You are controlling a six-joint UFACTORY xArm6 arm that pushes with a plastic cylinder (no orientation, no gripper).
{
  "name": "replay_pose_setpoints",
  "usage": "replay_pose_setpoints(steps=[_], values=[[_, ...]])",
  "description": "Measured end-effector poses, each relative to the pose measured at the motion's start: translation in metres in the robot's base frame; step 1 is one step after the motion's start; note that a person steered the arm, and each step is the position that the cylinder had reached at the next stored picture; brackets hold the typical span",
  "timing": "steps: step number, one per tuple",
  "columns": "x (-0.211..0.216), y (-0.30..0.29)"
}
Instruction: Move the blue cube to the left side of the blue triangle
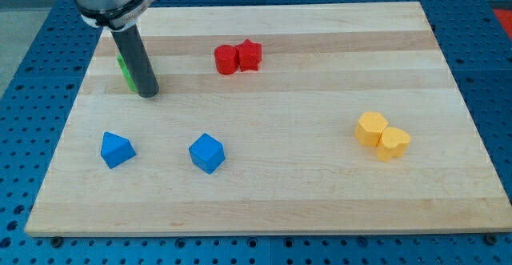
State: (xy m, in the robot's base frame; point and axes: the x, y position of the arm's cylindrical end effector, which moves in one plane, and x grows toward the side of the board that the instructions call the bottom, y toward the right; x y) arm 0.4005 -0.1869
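Note:
The blue cube (207, 153) lies on the wooden board (320, 193) at the lower left of centre, turned at an angle. The blue triangle (117, 150) lies to its left, about a hundred pixels away, near the board's left edge. My tip (148, 95) rests on the board in the upper left, well above both blue blocks and touching neither. The dark rod rises from it to the arm's head at the view's top left.
A green block (126, 71) sits just left of the rod, mostly hidden by it. Two red blocks (238, 57) touch each other at the upper middle. Two yellow blocks (382, 135) touch each other at the right.

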Motion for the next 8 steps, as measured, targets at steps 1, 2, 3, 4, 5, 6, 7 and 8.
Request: replay_pose_setpoints(steps=[1, 2, 3, 4, 5, 6, 7, 8], values=[[0.0, 0.0], [0.022, 0.032], [0.053, 0.091], [0.085, 0.134], [0.124, 0.139], [0.132, 0.138], [0.133, 0.146], [0.151, 0.166]])
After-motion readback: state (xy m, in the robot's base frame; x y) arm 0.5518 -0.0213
